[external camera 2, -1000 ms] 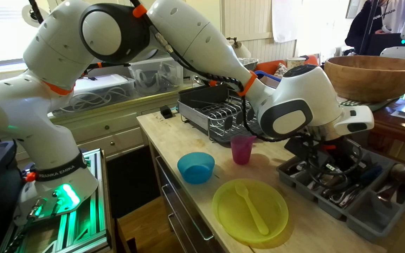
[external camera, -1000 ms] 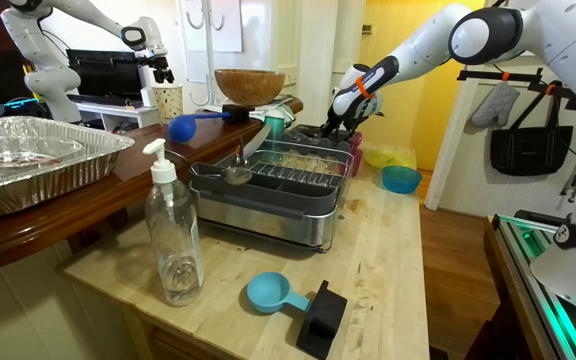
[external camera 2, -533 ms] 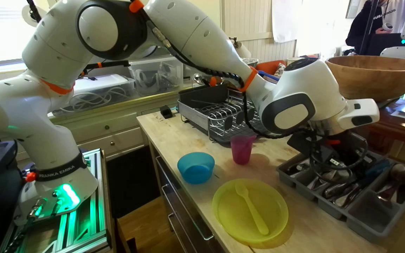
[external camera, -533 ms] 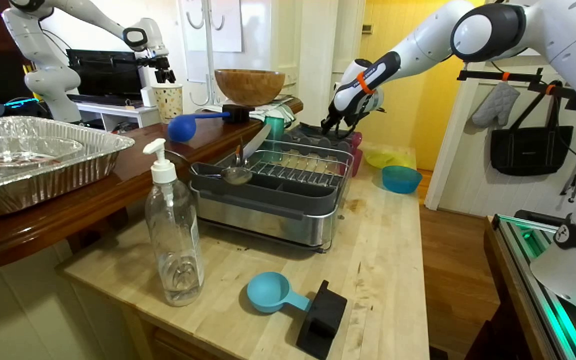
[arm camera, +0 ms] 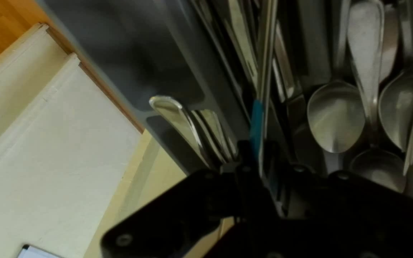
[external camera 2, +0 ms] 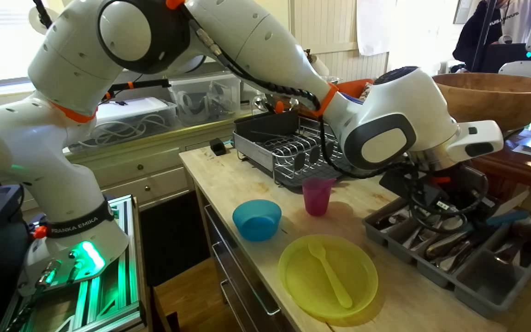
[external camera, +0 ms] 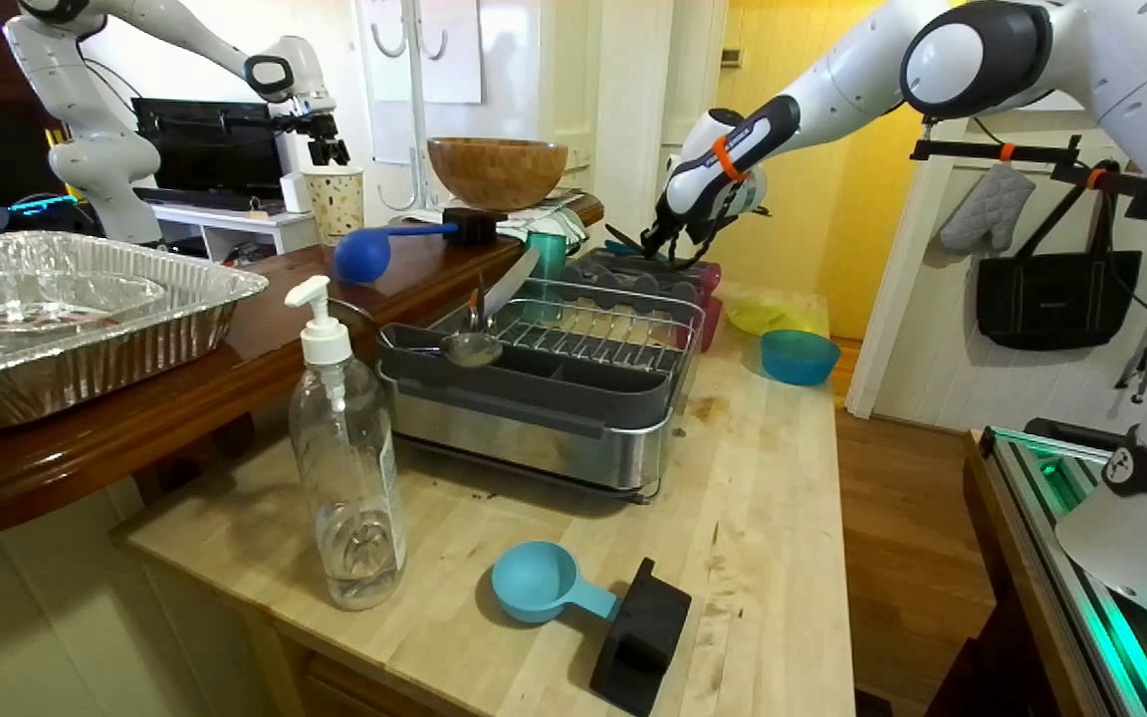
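From afar, my nearly closed gripper [arm camera: 258, 152] pinches a slim utensil [arm camera: 256, 125] over the gray cutlery tray [external camera 2: 489, 279]. It shows teal beside dull, narrow metal.

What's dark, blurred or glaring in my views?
The wrist view is dim and slightly soft, the gripper nearly black around the blue-handled utensil; in an exterior view the window is washed out; in both exterior views the arm's base glows green.
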You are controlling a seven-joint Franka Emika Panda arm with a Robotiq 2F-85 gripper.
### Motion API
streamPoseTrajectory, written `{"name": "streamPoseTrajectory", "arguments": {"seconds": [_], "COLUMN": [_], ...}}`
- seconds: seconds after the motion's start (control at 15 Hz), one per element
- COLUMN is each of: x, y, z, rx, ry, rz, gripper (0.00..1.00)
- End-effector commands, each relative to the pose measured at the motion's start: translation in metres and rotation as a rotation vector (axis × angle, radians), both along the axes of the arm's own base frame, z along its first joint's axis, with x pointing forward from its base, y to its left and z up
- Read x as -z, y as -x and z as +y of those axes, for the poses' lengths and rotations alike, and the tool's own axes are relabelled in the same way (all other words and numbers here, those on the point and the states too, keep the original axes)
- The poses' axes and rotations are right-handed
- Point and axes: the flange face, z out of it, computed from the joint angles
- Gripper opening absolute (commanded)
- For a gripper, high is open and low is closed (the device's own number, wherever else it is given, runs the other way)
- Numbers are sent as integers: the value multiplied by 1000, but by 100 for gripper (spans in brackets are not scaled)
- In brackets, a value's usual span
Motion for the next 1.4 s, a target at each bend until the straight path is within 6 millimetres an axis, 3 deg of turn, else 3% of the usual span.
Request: {"name": "streamPoseTrajectory", "arguments": {"seconds": [0.0,0.27,0.33,0.47,0.53,0.67,1.33], "x": [5,12,15,18,19,19,9], "y": [4,4,4,5,5,5,8], "z": [7,10,11,12,12,12,9], "rx": [5,0,0,1,2,5,24], "ry": [15,25,27,31,33,37,43], "rz": [9,25,32,40,43,45,45], "gripper": [7,18,28,22,9,0,1]}}
